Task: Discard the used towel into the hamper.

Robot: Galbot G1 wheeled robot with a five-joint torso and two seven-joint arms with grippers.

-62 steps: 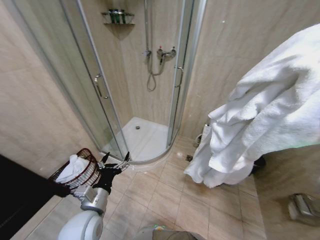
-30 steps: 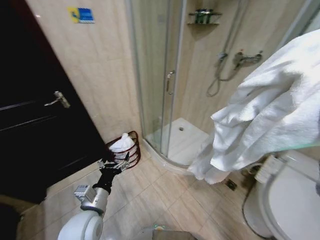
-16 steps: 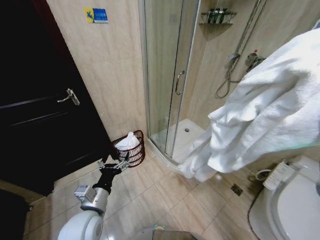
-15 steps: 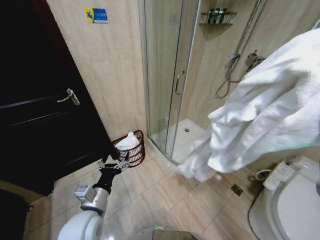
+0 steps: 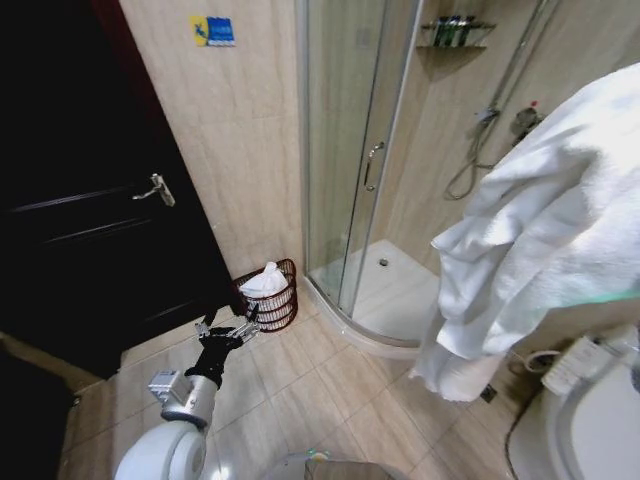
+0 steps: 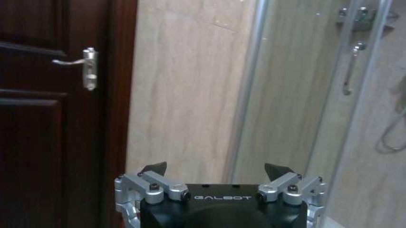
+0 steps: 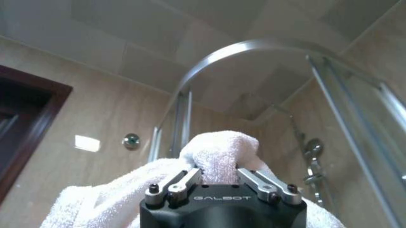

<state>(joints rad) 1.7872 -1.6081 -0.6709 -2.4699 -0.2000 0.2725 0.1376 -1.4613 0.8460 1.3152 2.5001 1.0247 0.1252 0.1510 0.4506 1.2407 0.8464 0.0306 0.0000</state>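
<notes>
In the right wrist view I see my right gripper [image 7: 219, 178] with its two metal fingers [image 7: 180, 183] pressed in on a bunched fold of the thick white terry towel [image 7: 219, 154], which rises between them and spills down around the black gripper body. In the head view the same towel [image 5: 545, 230] hangs in heavy folds at the right side, held high, its lowest tail dangling above the beige floor tiles [image 5: 330, 400] beside the white toilet [image 5: 590, 430]. My left gripper [image 6: 216, 172] is held low and forward, its dark-tipped fingers [image 6: 154, 168] standing well apart with nothing between them; in the head view it [image 5: 228, 328] sits near the floor just short of the small round dark red-brown wire hamper [image 5: 275, 300]. The hamper stands on the tiles against the beige tiled wall [image 5: 250, 130], between the dark wooden door [image 5: 90, 220] with its silver lever handle [image 5: 158, 188] and the curved glass shower enclosure [image 5: 350, 150], and it already holds a crumpled white cloth [image 5: 264, 282]. The hamper lies well apart from the raised towel, off to the robot's left of it.
</notes>
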